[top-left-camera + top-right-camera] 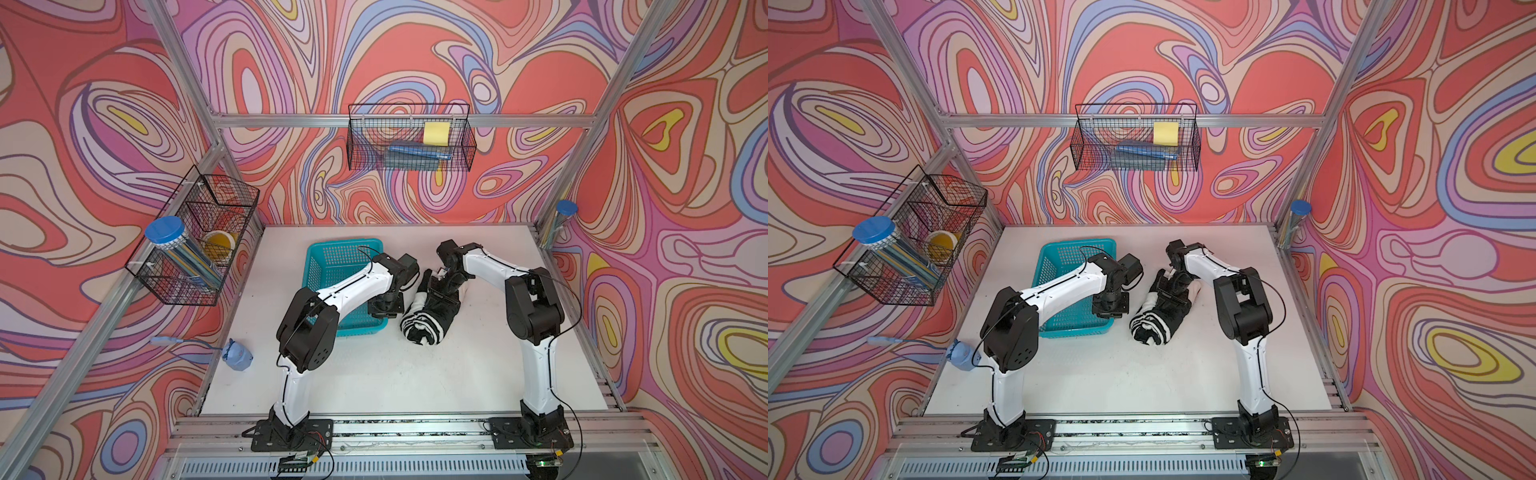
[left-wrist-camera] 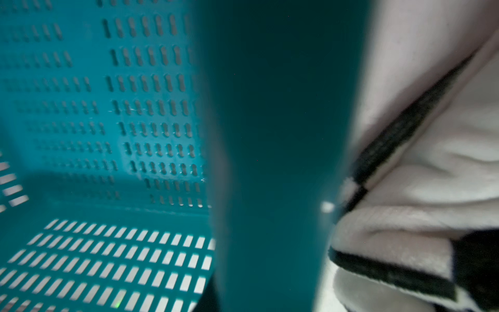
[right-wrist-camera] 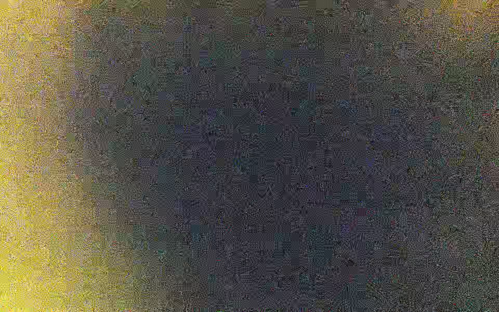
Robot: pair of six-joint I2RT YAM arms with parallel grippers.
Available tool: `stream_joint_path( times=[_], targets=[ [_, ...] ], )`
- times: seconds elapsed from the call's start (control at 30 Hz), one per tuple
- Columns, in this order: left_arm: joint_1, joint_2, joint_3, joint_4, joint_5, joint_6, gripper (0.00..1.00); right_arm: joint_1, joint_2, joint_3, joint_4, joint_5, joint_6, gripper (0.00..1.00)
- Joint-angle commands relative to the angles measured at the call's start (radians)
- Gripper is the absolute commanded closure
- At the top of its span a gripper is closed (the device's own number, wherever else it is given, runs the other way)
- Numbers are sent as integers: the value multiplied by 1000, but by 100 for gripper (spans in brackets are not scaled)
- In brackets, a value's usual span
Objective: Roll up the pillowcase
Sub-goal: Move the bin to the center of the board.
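The black and white pillowcase (image 1: 422, 328) (image 1: 1150, 328) lies as a thick roll on the white table, just right of the teal basket (image 1: 328, 266) (image 1: 1063, 257). My right gripper (image 1: 441, 291) (image 1: 1173, 291) presses down on the roll's far half, its fingers lost in black fabric. The right wrist view is dark noise. My left gripper (image 1: 386, 309) (image 1: 1111, 309) sits at the basket's right rim. In the left wrist view the basket wall (image 2: 270, 135) fills the middle, with pillowcase folds (image 2: 432, 175) beyond it. No jaws show there.
A wire basket (image 1: 195, 245) with a blue-lidded jar hangs on the left wall, and another wire basket (image 1: 409, 139) hangs on the back wall. A small blue object (image 1: 237, 355) lies at the table's left edge. A blue-capped tube (image 1: 563, 220) stands at the back right corner.
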Motion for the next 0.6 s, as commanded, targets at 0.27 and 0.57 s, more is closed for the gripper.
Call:
stream_joint_path(
  times=[0.27,0.57],
  targets=[
    [-12,-153,103,-164,32,78,16,-11,124,-37,43,150,-20,79],
    [-40,-56,356,-223,75,171,20,-12,121,-23,34,147,-17,79]
  ],
)
